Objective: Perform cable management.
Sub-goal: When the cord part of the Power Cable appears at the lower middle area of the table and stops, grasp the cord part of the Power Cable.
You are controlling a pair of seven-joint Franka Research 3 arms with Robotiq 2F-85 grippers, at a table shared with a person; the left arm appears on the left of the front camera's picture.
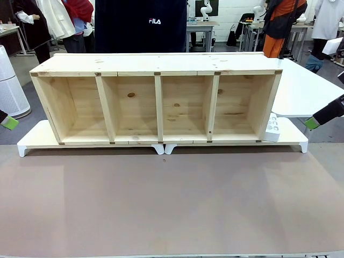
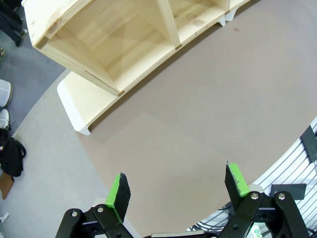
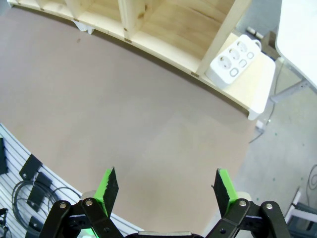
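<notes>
The left gripper (image 2: 178, 184) is hanging open and empty at far left, the wooden shelf (image 1: 156, 70) is lying centrally, the right gripper (image 3: 165, 184) is gaping empty at far right, and where the cable is lying I cannot tell.

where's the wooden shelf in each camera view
front: the wooden shelf spans the middle, open side toward the camera, four compartments.
left wrist: one end of it fills the top left and top centre.
right wrist: it runs along the top edge, ending beside a power strip.
shared landmark: the white stand under it.
</notes>
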